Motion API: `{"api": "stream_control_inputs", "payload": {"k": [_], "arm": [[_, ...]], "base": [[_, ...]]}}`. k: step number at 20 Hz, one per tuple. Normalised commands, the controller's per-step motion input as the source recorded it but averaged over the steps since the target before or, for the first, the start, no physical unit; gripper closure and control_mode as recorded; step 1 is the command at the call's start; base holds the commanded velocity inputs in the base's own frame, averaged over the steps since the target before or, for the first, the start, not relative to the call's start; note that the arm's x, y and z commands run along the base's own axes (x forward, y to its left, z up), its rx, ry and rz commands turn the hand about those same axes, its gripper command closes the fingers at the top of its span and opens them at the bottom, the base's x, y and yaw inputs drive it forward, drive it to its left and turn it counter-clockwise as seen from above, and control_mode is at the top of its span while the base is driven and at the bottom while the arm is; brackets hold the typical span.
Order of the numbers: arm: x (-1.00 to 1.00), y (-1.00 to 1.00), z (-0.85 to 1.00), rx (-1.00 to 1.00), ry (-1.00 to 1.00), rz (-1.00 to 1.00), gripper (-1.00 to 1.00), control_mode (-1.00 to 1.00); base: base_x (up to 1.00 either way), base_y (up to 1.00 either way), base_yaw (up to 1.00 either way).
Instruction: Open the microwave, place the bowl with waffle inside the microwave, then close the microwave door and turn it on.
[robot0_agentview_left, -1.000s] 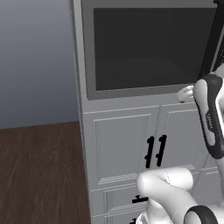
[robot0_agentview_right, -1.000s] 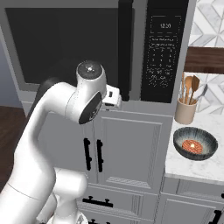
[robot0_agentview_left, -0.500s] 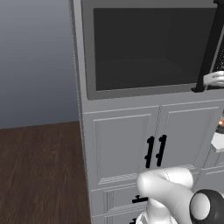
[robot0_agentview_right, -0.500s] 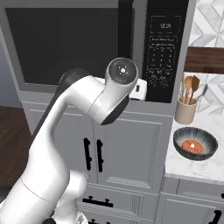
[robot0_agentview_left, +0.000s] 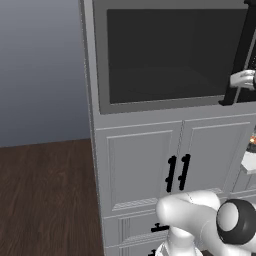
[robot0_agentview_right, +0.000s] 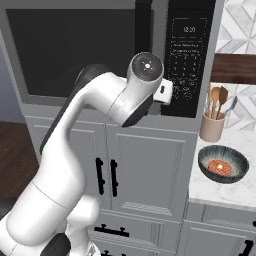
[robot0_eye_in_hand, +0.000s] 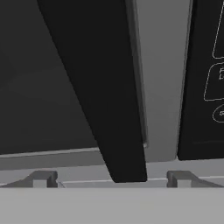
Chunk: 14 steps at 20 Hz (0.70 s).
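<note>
We see the microwave (robot0_agentview_right: 100, 55) built into the tall grey cabinet column, above two grey panelled cabinet doors (robot0_agentview_left: 175, 165) with short black handles. Its door (robot0_agentview_left: 170, 52) is shut, the dark glass window taking up most of the front, with the long black bar handle (robot0_eye_in_hand: 98, 87) running down its right edge beside the dark control panel (robot0_agentview_right: 187, 60). Our white arm (robot0_agentview_right: 95, 130) rises from the base and bends up in front of the door. At the bottom end of the handle we find the gripper (robot0_eye_in_hand: 111, 179), its jaws spread wide, one finger (robot0_eye_in_hand: 41, 178) on each side of the bar without closing on it, so nothing is grasped. From the left base view the gripper (robot0_agentview_left: 243, 80) sits at the handle's lower part near the window's bottom right corner. On the white counter (robot0_agentview_right: 220, 187) to the right, the bowl (robot0_agentview_right: 223, 164) with the waffle (robot0_agentview_right: 220, 166) stands near the front edge, and a beige utensil holder (robot0_agentview_right: 212, 126) stands behind it by the wall.
</note>
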Motion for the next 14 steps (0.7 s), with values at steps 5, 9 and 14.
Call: {"api": "stream_control_inputs", "payload": {"k": [5, 9, 14], "arm": [[0.17, -0.16, 0.19, 0.03, -0.13, -0.02, -1.0, -1.0], [0.18, -0.01, 0.32, 0.01, -0.19, -0.02, -1.0, -1.0], [0.27, 0.0, 0.26, 0.0, -0.05, -0.02, -1.0, -1.0]], "base": [[0.0, 0.0, 0.0], [0.0, 0.0, 0.0], [0.0, 0.0, 0.0]]}}
